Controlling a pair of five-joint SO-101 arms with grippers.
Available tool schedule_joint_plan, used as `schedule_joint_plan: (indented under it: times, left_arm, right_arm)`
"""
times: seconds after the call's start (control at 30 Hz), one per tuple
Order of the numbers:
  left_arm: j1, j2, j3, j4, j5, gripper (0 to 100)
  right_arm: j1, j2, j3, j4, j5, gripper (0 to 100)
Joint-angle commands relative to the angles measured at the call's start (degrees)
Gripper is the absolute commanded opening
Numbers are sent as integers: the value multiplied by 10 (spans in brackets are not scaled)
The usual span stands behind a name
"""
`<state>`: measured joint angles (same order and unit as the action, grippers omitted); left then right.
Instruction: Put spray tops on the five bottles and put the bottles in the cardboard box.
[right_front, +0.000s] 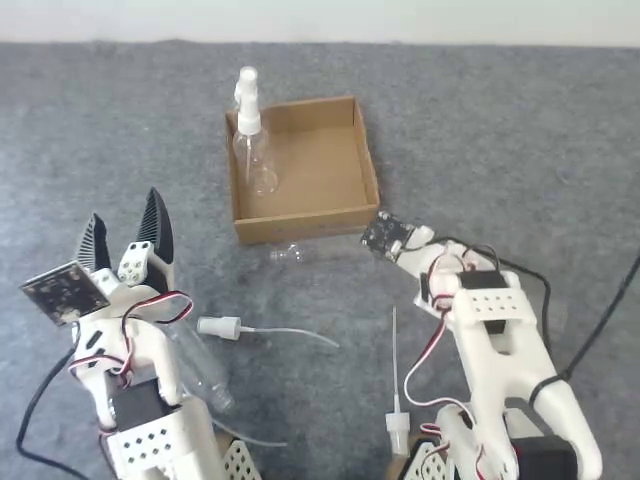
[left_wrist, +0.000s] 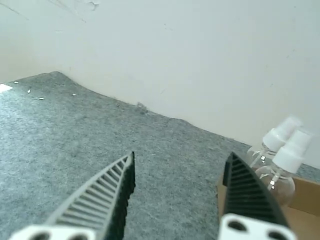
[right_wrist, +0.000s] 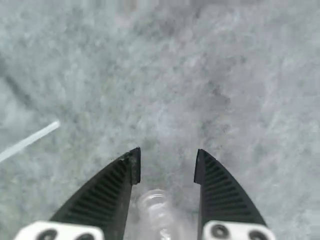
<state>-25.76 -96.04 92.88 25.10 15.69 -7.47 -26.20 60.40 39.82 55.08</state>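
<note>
You have: cardboard box (right_front: 305, 222) ×1 | bottles ×4, you can tick them off as rear boxed bottle (right_front: 247, 78), front boxed bottle (right_front: 257, 163), bare bottle (right_front: 288, 253), lying bottle (right_front: 205, 372) | spray tops ×4, two fitted on your boxed pair, plus loose top (right_front: 220, 326) and second loose top (right_front: 398, 432)

grey felt (right_front: 520, 130), white wall (left_wrist: 200, 50)

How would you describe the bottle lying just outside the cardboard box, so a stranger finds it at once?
Start at the cardboard box on the grey carpet. Just outside its wall nearest the arms, a clear bottle lies on its side. Unlike the two bottles in the box, with their white spray tops, its neck is bare.
</note>
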Motion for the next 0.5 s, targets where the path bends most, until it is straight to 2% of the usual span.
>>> schedule_joint_plan:
  times: [0.0, 0.07, 0.17, 0.3, 0.47]
  left_arm:
    - [1, -6, -3, -19, -4, 268]
    - [1, -6, -3, -19, -4, 268]
    - [1, -6, -3, -19, -4, 268]
    - [1, -6, -3, -19, -4, 268]
    - [1, -6, -3, -19, -4, 268]
  right_arm:
    - [0, -20, -108, 105, -9, 142]
    - [2, -20, -145, 163, -8, 160]
    - [3, -20, -186, 236, -7, 239]
    - [3, -20, -201, 281, -5, 342]
    - [9, -19, -201, 324, 54, 361]
